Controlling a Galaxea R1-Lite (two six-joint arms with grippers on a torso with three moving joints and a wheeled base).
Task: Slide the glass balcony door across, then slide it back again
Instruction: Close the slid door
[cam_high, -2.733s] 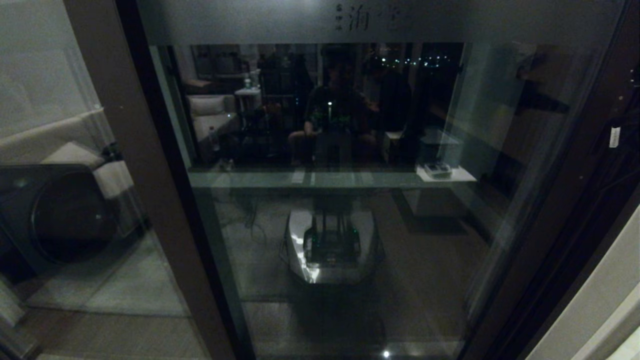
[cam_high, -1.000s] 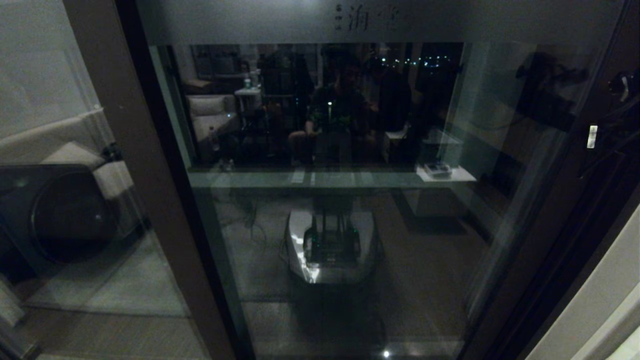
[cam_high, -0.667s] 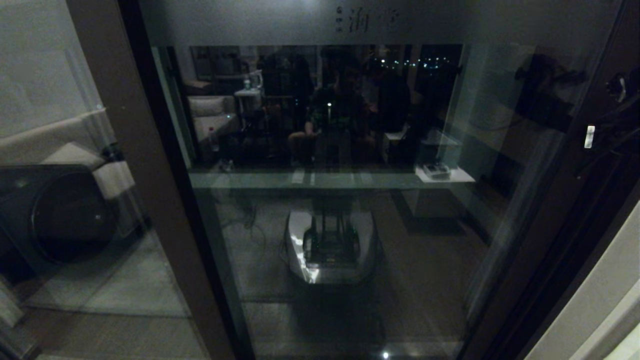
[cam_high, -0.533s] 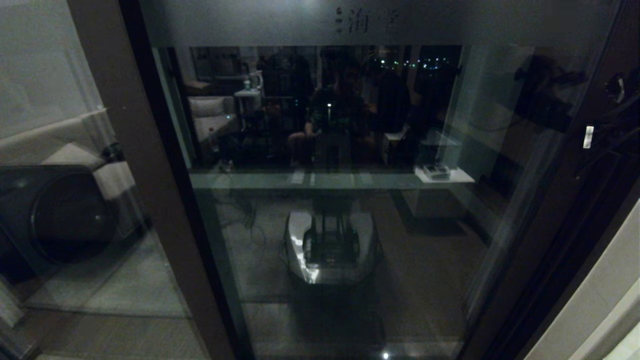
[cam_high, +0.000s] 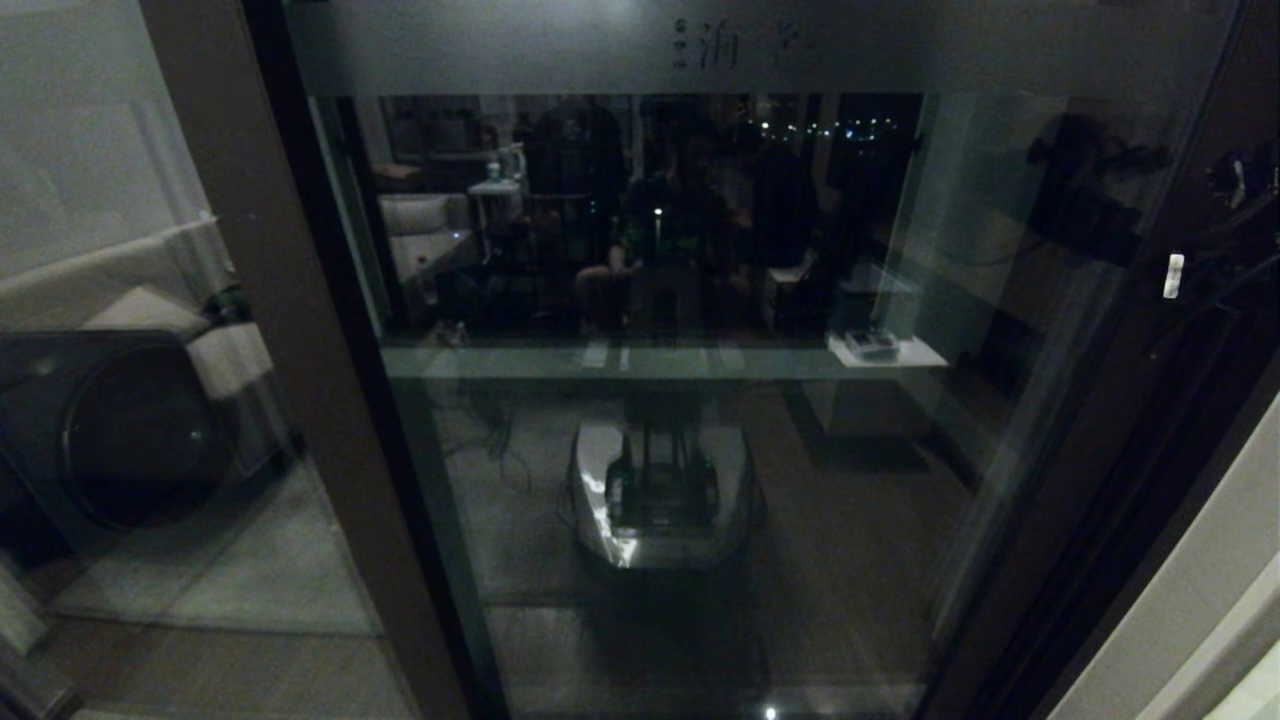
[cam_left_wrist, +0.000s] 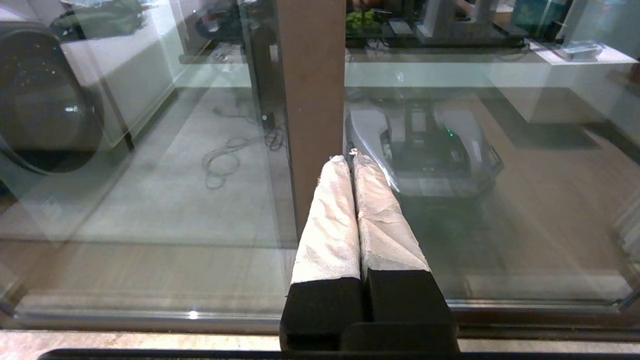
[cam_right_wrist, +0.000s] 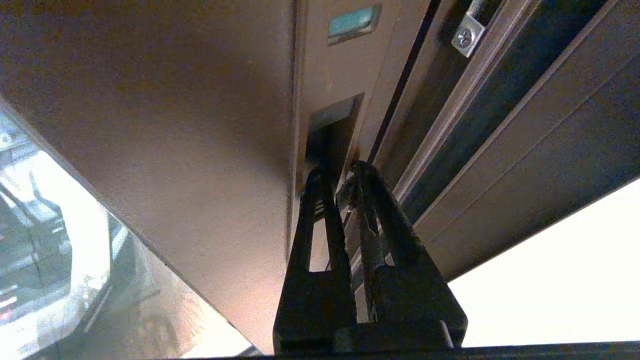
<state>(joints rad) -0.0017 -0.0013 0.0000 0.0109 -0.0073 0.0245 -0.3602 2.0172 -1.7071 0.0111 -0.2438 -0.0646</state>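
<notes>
The glass balcony door (cam_high: 700, 450) fills the head view, clear glass in a dark brown frame. Its right edge stile (cam_high: 1120, 380) carries a narrow recessed black handle (cam_right_wrist: 332, 125). My right arm (cam_high: 1240, 230) reaches up to that stile at the far right. In the right wrist view my right gripper (cam_right_wrist: 341, 170) is shut on the handle: one finger sits inside the recess, the other outside its lip. My left gripper (cam_left_wrist: 350, 156), with white-wrapped fingers pressed together and nothing held, hangs low before the glass beside another brown stile (cam_left_wrist: 310, 100). The head view does not show it.
A brown-framed glass panel (cam_high: 150, 250) without a handle stands at the left, with a dark washing machine (cam_high: 130, 430) behind it. The door jamb's channels (cam_right_wrist: 500, 100) and a silver screw bracket (cam_right_wrist: 467, 32) lie beside the handle. A pale wall (cam_high: 1200, 620) bounds the right. The floor track (cam_left_wrist: 150, 317) runs below.
My right arm sank a little along the door's right stile and crept left. The door frame has barely shifted. The left arm stayed out of the head view.
</notes>
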